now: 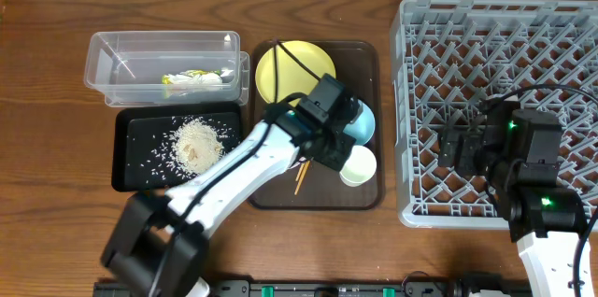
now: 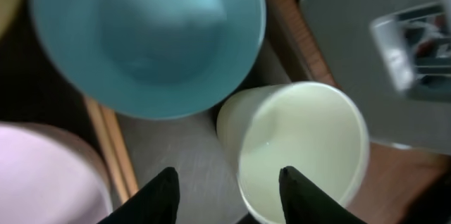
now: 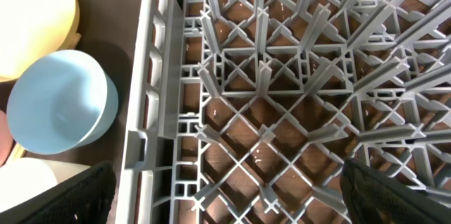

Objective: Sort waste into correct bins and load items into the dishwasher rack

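While the rack is standing as the biggest thing on the table with no dish showing in it, the right gripper is hanging over its pegs near the left wall, fingers spread wide and holding nothing. Just left of the rack, the brown tray is carrying the dishes. Well apart from the rack, beyond that tray, the tub and the black tray are sitting side by side.

The plate is lying at the brown tray's corner far from the rack. The blue bowl is sitting on the rack side, and a pale bowl is showing farther from the rack, mostly under the arm.

The cup is standing mouth up beside the blue bowl, near the tray edge closest to the rack. The left gripper is hovering over it, half open and closing, with one fingertip above the mouth and the other outside the wall. Whether it is touching cannot be told.

The cup is probably light, thin-walled and smooth, so it may tip or slip. A gentle pinch across the wall just under the rim looks the safest hold.

The chopsticks are lying between the pale bowl and the cup. The rice is lying heaped in the black tray and the wrapper in the tub, so loading seems to be the step in hand.
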{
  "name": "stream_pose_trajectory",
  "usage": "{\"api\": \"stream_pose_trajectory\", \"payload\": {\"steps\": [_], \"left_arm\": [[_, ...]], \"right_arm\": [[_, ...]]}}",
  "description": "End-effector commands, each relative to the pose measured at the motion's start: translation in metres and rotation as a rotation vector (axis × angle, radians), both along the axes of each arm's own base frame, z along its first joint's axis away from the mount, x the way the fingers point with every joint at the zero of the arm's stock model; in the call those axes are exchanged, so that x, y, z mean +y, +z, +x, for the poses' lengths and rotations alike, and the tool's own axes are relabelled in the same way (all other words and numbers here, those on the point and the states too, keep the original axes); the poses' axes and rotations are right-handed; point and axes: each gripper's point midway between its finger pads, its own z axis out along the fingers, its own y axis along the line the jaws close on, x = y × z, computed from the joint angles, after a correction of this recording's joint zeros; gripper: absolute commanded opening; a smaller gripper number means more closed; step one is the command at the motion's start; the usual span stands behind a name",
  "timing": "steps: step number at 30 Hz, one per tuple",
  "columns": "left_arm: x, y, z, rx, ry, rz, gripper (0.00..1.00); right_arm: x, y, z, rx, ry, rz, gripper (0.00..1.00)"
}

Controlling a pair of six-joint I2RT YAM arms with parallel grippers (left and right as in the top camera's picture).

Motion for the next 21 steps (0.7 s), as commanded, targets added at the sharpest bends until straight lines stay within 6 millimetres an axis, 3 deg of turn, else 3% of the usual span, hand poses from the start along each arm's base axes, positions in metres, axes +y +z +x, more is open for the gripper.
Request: {"api": "stream_pose_trajectory", "payload": {"steps": [1,4,7,11,17,21], "left_arm": [[0.002,-0.027,-0.008,0.064,-0.003,0.044,0.41],[0.003,-0.038,-0.010,0.090,0.000,0.063,0.30],[0.003,-0.037,-0.011,0.091,-0.001,0.061,0.08],[0.004,-0.030,-0.008,0.081,0.006,0.052,0.06],[0.017,0.018,0.005,0.056,0.060,-0.065,0.06],[0.032,0.064,0.033,0.031,0.152,-0.272,0.06]], "right_arm": [[0.004,0.008,0.002,-0.017,0.008,0.005,0.99],[0.004,0.008,0.001,-0.014,0.008,0.005,0.99],[0.004,0.007,0.001,-0.013,0.008,0.005,0.99],[0.004,0.008,0.001,-0.014,0.008,0.005,0.99],[0.004,0.017,0.011,-0.069,0.008,0.003,0.99],[0.021,0.030,0.020,-0.133,0.079,0.070,0.99]]}}
